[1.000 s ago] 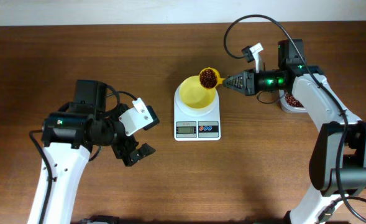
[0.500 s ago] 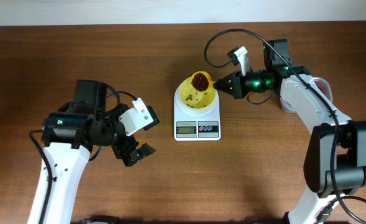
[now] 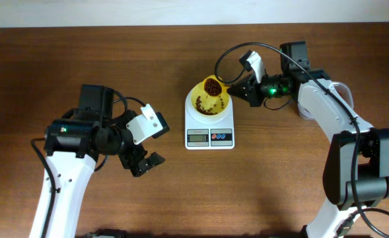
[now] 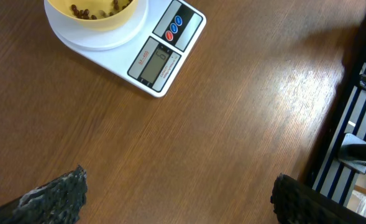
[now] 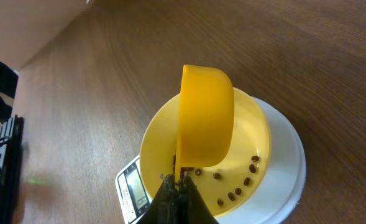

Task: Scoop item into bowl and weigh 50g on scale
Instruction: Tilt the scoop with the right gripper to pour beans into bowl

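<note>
The pale yellow bowl sits on the white scale at the table's middle. My right gripper is shut on the handle of a yellow scoop, tipped over the bowl. Red-brown beans fill the scoop and several lie in the bowl. In the right wrist view the scoop stands on edge over the bowl, gripper below it. My left gripper is open and empty over bare table, left of the scale; the bowl shows at its view's top.
A clear tub lies behind my right arm at the right, mostly hidden. The table's far edge meets a pale wall at the top. A dark rack stands past the table edge in the left wrist view.
My right gripper carried the loaded scoop left over the bowl and tipped it. Beans now lie in the bowl. The left arm has not moved.
</note>
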`<state>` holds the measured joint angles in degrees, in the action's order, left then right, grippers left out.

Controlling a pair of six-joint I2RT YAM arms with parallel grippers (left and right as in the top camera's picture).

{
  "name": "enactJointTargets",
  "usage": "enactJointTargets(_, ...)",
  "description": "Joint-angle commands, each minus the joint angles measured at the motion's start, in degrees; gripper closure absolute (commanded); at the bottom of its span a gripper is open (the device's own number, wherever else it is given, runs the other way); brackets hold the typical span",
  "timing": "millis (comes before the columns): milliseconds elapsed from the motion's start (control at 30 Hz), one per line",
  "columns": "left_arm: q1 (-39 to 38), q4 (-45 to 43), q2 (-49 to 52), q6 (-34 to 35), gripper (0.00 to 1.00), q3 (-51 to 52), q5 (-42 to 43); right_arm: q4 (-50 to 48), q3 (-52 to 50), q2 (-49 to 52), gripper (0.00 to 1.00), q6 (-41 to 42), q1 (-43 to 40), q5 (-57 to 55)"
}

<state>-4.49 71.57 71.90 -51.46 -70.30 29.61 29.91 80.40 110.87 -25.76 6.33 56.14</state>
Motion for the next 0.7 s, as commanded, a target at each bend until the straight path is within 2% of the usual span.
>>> enactJointTargets(0, -0.22, 0.07, -0.24, -0.92, 0.01, -0.72, 1.03, -0.17, -0.28, 0.52, 0.96, -1.05, 0.09, -2.01)
enactJointTargets(200, -0.22, 0.07, -0.24, -0.92, 0.01, -0.72, 1.03, -0.15, -0.26, 0.52, 0.96, -1.07, 0.09, -2.03)
enactJointTargets(300, -0.22, 0.07, -0.24, -0.92, 0.01, -0.72, 1.03, 0.26, -0.28, 0.52, 0.96, -5.57, 0.09, -1.99)
enactJointTargets(433, -0.22, 0.07, -0.24, -0.92, 0.01, -0.72, 1.03, 0.24, -0.37, 0.52, 0.96, -5.6, 0.09, -2.01)
enactJointTargets(667, -0.22, 0.07, -0.24, -0.92, 0.01, -0.72, 1.03, 0.94, -0.44, 0.81, 0.96, -11.8, 0.87, -3.13)
